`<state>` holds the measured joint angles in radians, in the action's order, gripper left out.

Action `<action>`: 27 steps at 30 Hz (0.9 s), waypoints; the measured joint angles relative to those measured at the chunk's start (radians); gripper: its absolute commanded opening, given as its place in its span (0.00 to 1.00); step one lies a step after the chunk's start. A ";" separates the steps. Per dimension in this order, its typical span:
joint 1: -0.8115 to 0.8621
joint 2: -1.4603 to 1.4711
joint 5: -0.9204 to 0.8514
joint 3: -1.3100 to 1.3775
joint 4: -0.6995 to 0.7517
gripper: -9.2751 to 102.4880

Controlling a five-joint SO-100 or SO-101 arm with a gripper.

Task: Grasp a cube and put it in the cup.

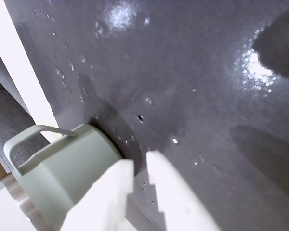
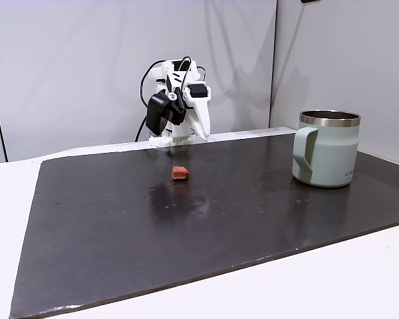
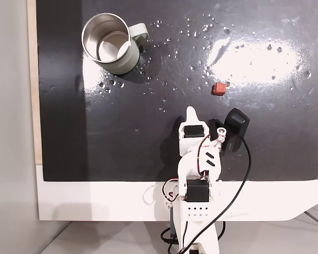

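Two white gripper fingers (image 1: pixel 113 192) rise from the bottom edge of the wrist view, with a narrow dark gap between their tips; the gripper (image 1: pixel 140 163) is nearly pressed together and pinches nothing. Just left of them, in the lower left of that frame, sits the cup (image 1: pixel 62 168), a pale sage-green mug seen tilted by the camera angle, its handle (image 1: pixel 31 139) arching toward the left edge. The rest of that frame is the dark mat (image 1: pixel 192 72), glossy and dotted with small shiny specks.

In a fixed view from the front, the cup (image 2: pixel 327 156) stands upright at the right of the frame on the mat (image 2: pixel 120 226), steel rim up, handle facing left. The cube (image 2: pixel 180 173), a tiny reddish-brown block, lies alone near the centre, well apart from the cup and just in front of the folded white arm (image 2: pixel 176 109), whose gripper (image 2: pixel 186 141) hangs above the mat behind the cube without touching it.

In a fixed view from above, the cup (image 3: pixel 128 58) is at upper left, the cube (image 3: pixel 219 88) is right of centre beside a bright glare patch, and the gripper (image 3: pixel 191 110) points up the frame, below and left of the cube.
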<state>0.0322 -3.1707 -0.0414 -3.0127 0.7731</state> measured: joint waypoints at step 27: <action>0.008 0.000 -0.017 0.000 0.005 0.08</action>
<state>0.0399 -3.1707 -0.0583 -3.0127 0.7777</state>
